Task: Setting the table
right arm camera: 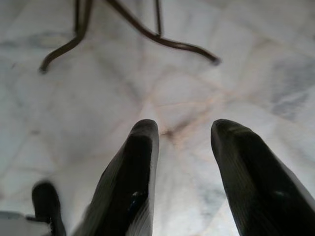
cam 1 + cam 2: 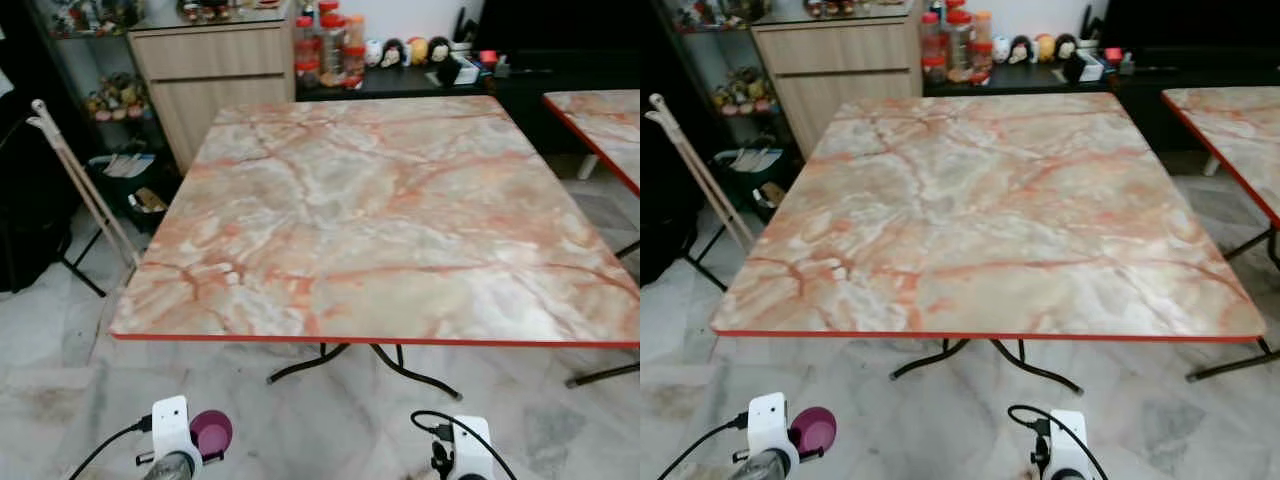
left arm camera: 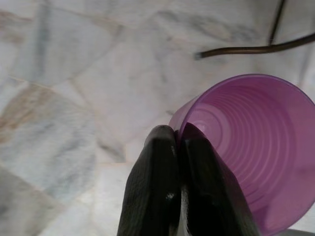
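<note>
Left jaws pinch purple cup [image 3: 256, 157] rim — one inside.

The table [image 2: 380, 210] is showing a glossy marble-patterned top; the purple cup [image 3: 256, 147] is looking like ribbed translucent plastic, above smooth stone floor tiles [image 1: 172, 98].

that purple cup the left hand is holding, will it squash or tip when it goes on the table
The purple cup looks thin, translucent and ribbed, so it is probably light and flexes if squeezed. The left hand pinches only its rim wall, so it may swing or slip. Empty and taller than wide, it could tip on the smooth marble table if nudged.
</note>
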`<state>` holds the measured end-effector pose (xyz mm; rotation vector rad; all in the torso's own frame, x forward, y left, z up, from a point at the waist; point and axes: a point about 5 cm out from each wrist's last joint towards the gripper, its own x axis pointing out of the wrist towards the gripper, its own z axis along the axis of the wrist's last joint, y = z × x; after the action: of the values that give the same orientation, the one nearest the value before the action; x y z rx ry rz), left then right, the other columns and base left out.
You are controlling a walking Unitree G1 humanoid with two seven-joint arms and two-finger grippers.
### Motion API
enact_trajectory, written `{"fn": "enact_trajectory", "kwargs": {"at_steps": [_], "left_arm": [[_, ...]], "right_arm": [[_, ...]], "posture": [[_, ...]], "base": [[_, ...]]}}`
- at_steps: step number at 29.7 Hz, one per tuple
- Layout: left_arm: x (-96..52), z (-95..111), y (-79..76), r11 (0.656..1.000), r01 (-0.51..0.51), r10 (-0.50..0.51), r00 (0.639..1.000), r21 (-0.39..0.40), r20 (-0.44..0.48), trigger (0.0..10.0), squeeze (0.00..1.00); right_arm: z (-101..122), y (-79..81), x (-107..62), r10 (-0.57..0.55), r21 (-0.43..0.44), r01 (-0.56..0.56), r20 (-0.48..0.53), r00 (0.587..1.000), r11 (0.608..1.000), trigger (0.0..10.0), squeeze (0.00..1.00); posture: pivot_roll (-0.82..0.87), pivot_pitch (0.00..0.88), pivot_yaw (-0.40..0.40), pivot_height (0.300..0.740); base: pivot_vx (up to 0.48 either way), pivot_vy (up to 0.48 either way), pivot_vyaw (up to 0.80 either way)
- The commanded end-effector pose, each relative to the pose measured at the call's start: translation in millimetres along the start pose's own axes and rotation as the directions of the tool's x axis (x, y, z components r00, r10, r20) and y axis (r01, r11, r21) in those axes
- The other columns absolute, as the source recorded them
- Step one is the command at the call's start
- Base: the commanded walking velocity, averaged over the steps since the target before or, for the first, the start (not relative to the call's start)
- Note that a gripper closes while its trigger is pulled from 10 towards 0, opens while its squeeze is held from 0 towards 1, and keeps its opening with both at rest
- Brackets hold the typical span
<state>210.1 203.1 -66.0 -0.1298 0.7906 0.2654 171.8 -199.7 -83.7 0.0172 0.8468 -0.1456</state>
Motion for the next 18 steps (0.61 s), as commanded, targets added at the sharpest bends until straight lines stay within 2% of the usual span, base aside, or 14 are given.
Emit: {"fn": "enact_trajectory", "kwargs": {"at_steps": [1, 18], "left_arm": [[0.1, 1.2, 9.0, 1.000, -0.029, 0.029, 1.000, 0.009, 0.001, 10.0, 0.00], [-2.0, -6.1, 13.4, 0.999, -0.036, 0.037, 0.999, 0.024, -0.014, 10.0, 0.00]], "right_arm": [[0.7, 3.1, 0.0, 0.017, 0.030, -0.017, 0.011, 1.000, 0.999, 10.0, 0.00], [-0.4, 3.0, -0.5, 0.024, 0.021, -0.024, 0.010, 1.000, 0.999, 10.0, 0.00]], "posture": [[-0.06, 0.000, 0.025, 0.740], [-0.06, 0.000, 0.025, 0.740]], "base": [[0.000, -0.428, 0.00], [0.000, -0.429, 0.00]]}}
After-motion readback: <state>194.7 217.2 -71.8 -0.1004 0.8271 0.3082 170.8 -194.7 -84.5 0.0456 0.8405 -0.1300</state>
